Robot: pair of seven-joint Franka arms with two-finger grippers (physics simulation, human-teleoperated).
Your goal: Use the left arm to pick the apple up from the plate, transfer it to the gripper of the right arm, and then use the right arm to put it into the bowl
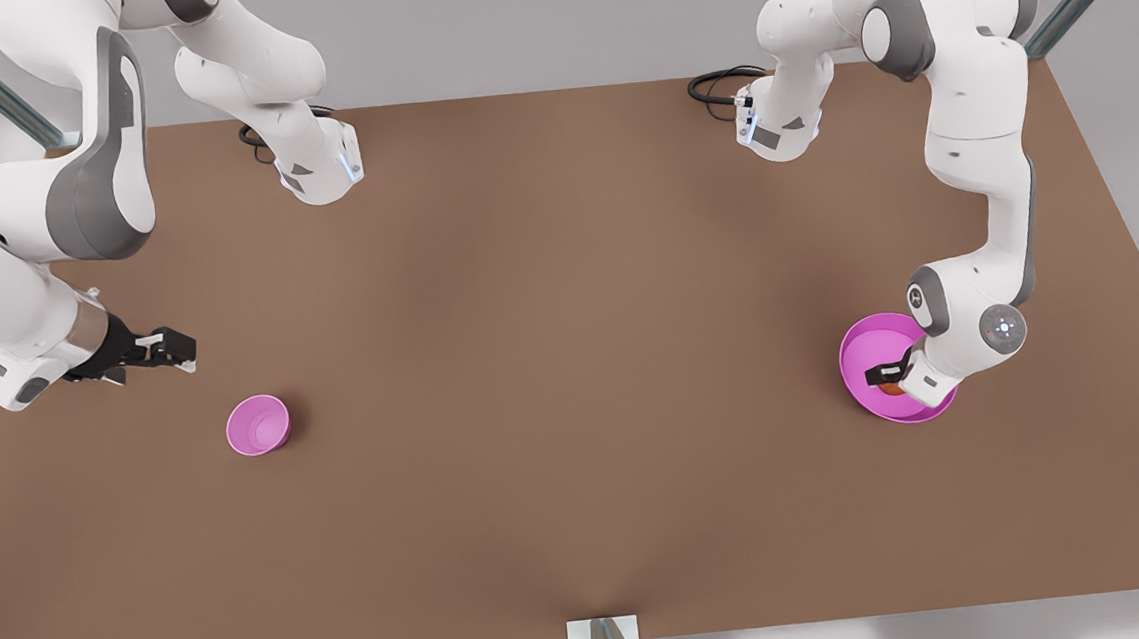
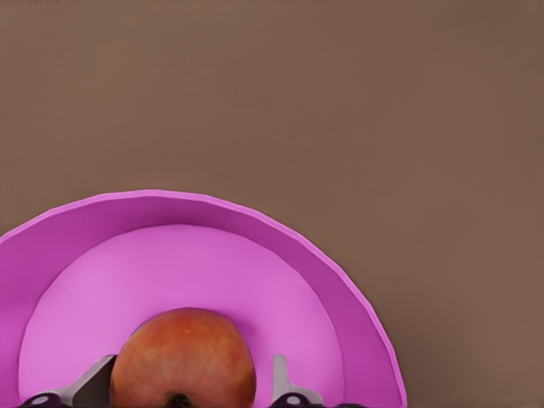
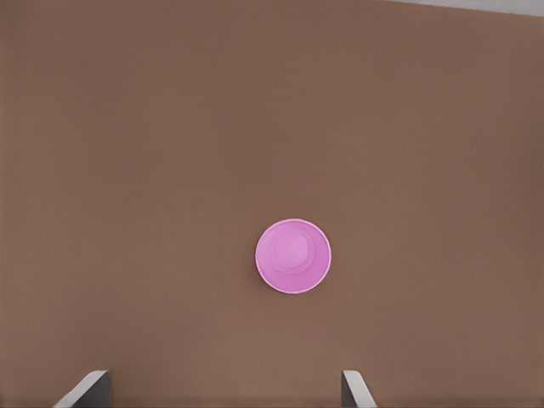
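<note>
A brown table (image 1: 552,361) carries everything. The left arm (image 1: 981,180) stands at the front view's right, folded over with its wrist dropped onto the plate (image 1: 863,354). The right arm (image 1: 33,247) waits at the front view's left, its forearm reaching out level above the table.

The plate sits near the table's edge at the front view's right, well apart from the bowl (image 1: 257,425), which stands on the table at the front view's left.

In the front view the apple (image 1: 891,388) is only a sliver of orange under the wrist. The left wrist view shows most of it, resting on the plate's floor. There the left gripper (image 2: 185,387) straddles it, one finger on each side with a small gap on one side, not yet closed on it.

The right gripper (image 1: 171,348) hangs above bare table near the bowl, fingers spread wide and holding nothing, as the right wrist view shows.
</note>
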